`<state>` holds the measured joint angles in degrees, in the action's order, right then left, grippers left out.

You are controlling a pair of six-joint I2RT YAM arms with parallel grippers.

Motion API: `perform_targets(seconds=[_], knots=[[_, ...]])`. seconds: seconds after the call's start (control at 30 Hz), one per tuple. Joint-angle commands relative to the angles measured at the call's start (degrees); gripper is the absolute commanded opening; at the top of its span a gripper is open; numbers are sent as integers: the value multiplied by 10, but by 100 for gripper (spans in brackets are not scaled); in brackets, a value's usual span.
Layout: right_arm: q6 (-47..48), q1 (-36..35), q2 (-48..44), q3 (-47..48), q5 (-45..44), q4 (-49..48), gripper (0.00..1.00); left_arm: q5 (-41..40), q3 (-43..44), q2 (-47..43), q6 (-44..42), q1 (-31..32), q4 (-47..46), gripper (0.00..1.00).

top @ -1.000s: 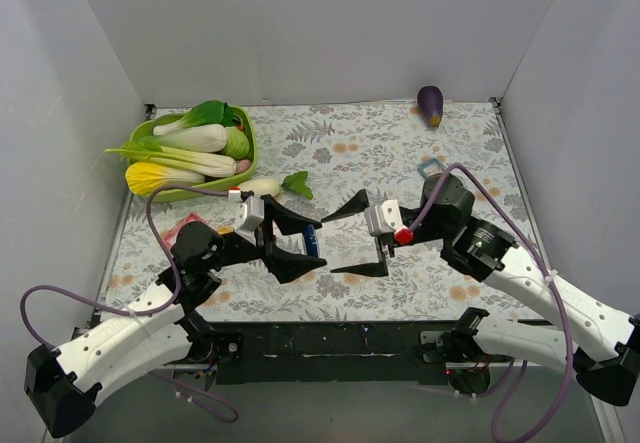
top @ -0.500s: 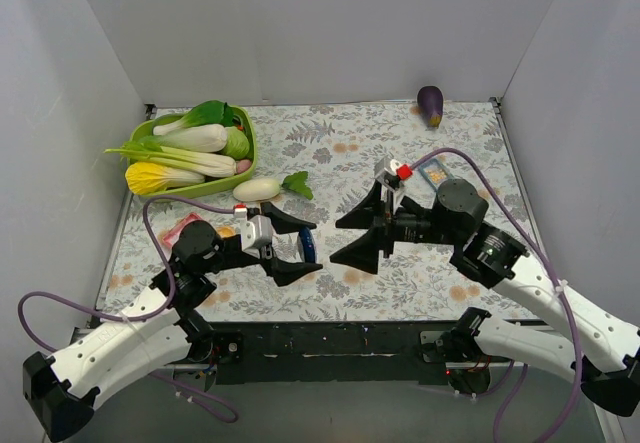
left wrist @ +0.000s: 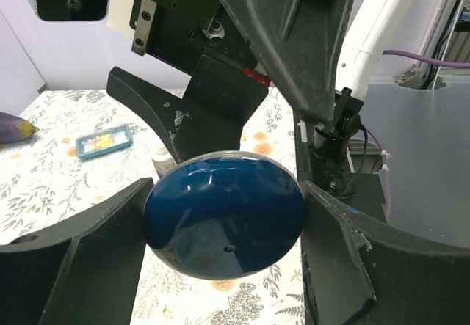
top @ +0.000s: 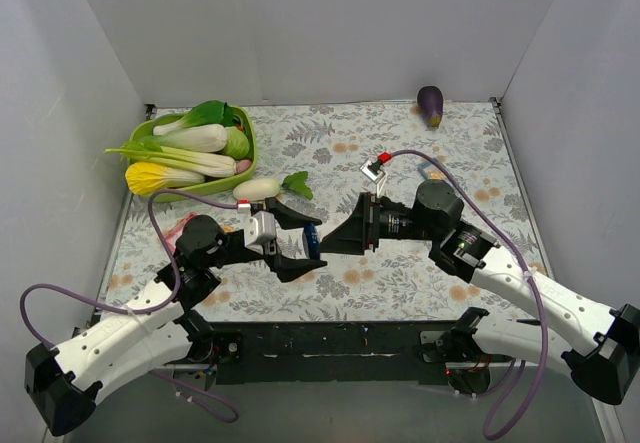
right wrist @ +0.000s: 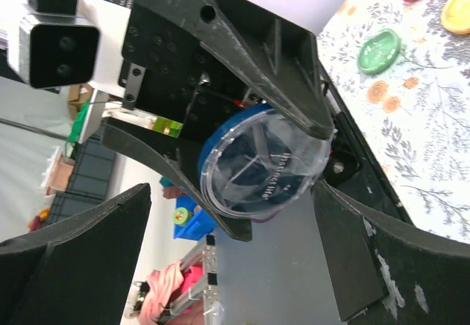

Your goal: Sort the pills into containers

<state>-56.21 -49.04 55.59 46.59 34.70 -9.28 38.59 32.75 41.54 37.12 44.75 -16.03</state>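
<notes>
My left gripper [top: 305, 248] is shut on a round blue pill case [top: 312, 237] with a clear divided lid and holds it on edge above the table. In the left wrist view the case's glossy blue back [left wrist: 224, 215] fills the space between my fingers. My right gripper [top: 335, 241] is open and points at the case from the right. In the right wrist view the clear lid [right wrist: 268, 167] sits between the spread fingers [right wrist: 382, 266] without touching them. A blue tray [top: 432, 171] with pills lies behind the right arm. A pink tray [top: 185, 228] lies partly hidden under the left arm.
A big green basket [top: 245, 153] of leafy vegetables stands at the back left, with a white radish [top: 258, 189] beside it. A purple eggplant [top: 430, 105] lies at the back right. The right wrist view shows a green dish [right wrist: 380, 50] and an orange dish [right wrist: 457, 9] on the cloth.
My right arm has swung left and turned its wrist, so its open jaws now face the case and sit close to it. My left gripper has kept the case almost in place.
</notes>
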Motion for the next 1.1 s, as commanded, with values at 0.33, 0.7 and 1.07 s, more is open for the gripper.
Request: perform_targets(seconds=[0.33,0.7,1.07], knots=[[-113,1,19,15,15,-101,98,12,-13,2,83,3,-190,28],[-137,1,32,43,2,-107,98,11,-11,33,91,10,-214,28],[-133,0,34,47,5,-110,84,-20,-15,19,74,15,-204,28]])
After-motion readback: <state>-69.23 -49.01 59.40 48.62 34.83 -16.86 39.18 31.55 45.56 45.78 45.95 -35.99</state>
